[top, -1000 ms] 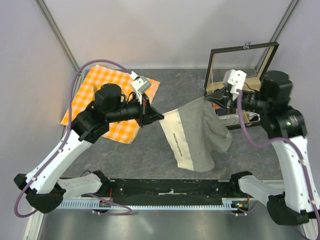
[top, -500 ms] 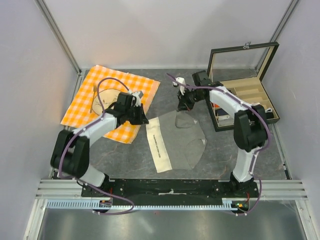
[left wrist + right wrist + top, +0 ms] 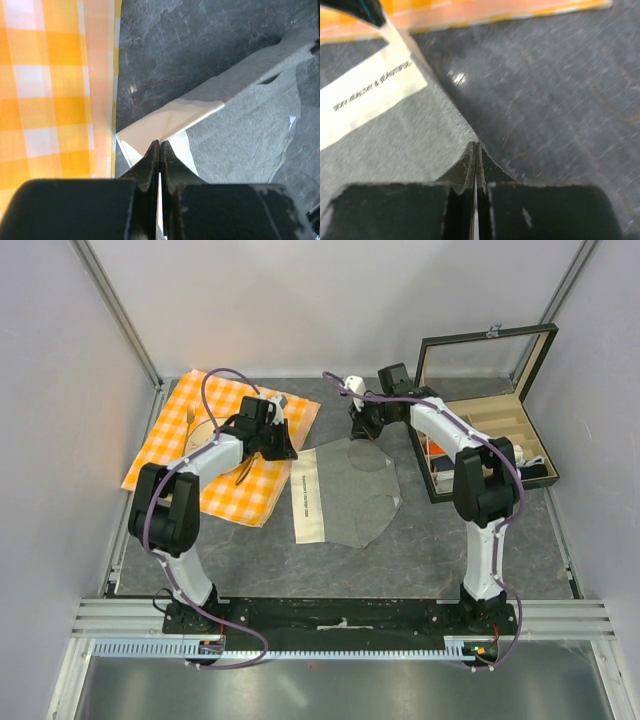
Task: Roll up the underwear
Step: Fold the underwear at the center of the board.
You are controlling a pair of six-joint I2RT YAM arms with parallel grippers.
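Note:
The underwear (image 3: 360,502) lies partly on the dark table, its far edge held up, grey with its cream-white strip (image 3: 307,498) along the left edge. My left gripper (image 3: 290,452) is shut on the far corner of the strip, which the left wrist view (image 3: 159,144) shows pinched between the closed fingers. My right gripper (image 3: 362,432) is shut on the far right corner of the grey cloth, and the right wrist view (image 3: 476,145) shows that edge held between the closed fingers. Both grippers are a little above the table. The cloth edge is stretched between them.
The orange-and-white checked cloth (image 3: 180,460) with a plate (image 3: 205,435) lies left, just beside the left gripper. An open dark box with a glass lid (image 3: 490,430) stands right of the right arm. Frame rails run along the table's sides.
The underwear hung in the air between both grippers a second ago. Both arms have reached forward and down, and it now lies only partly on the table, still held at two far corners.

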